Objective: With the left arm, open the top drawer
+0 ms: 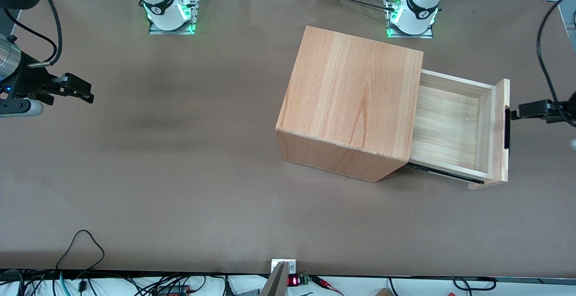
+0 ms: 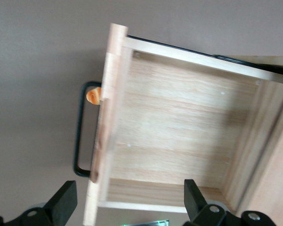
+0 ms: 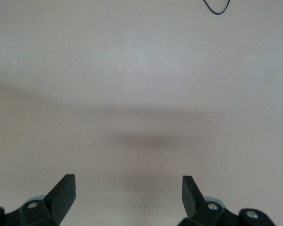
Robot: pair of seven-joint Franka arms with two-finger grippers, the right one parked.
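Note:
The top drawer (image 1: 450, 125) stands pulled well out of the wooden cabinet (image 1: 355, 93), its pale plank inside showing with nothing in it. Its flat front panel (image 1: 503, 129) faces the working arm's end of the table and carries a black elongated handle (image 1: 507, 128). My left arm's gripper (image 1: 522, 109) hangs just in front of that panel, close to the handle's end farther from the front camera and apart from it. The left wrist view looks down on the drawer (image 2: 179, 127) and handle (image 2: 78, 136); the gripper (image 2: 128, 205) is open and holds nothing.
The cabinet sits on a brown table (image 1: 180, 174). A black slide rail (image 1: 445, 175) shows under the drawer's nearer side. Two arm bases (image 1: 411, 15) stand at the table edge farthest from the front camera. Cables (image 1: 81, 251) lie at the nearest edge.

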